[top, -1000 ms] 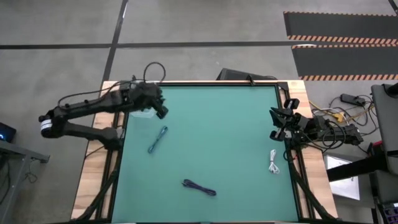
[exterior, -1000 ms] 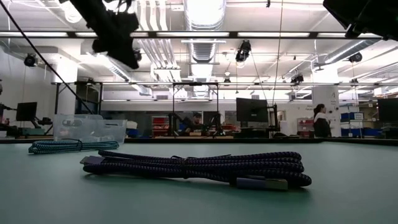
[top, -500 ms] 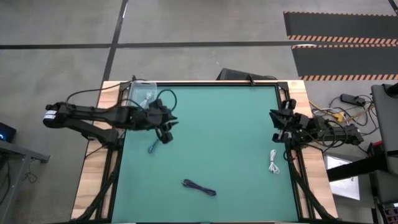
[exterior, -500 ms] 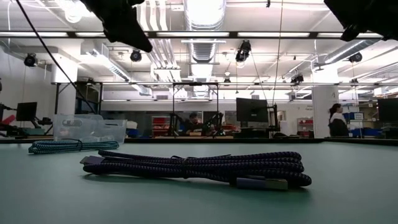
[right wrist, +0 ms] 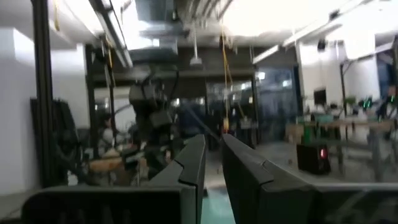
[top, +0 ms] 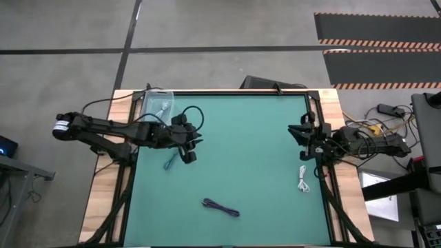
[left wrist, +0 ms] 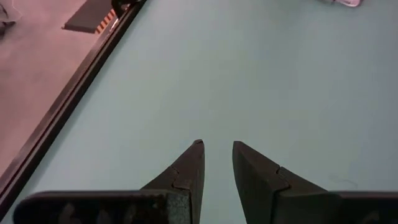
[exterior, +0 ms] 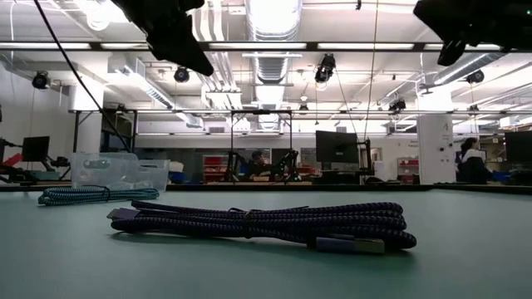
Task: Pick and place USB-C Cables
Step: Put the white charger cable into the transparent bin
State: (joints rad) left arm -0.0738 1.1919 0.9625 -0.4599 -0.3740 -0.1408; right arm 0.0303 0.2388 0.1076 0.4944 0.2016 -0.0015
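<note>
The teal cable (top: 169,162), judged light and limp, is best taken mid-bundle; beside it the left pincer (top: 189,156) is narrowly parted, empty.

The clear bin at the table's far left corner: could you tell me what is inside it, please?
The clear bin holds one pale cable. In the low view its frosted wall blurs the contents, so nothing more can be made out.

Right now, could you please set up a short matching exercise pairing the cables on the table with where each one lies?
Things:
1. teal cable
2. dark purple cable
3. white cable
4. clear container

Places:
A. near the table's right edge, close to the right gripper
B. far left corner of the table
C. beside the left gripper
D. middle of the table's near side

Pairs: 1-C, 2-D, 3-A, 4-B
</note>
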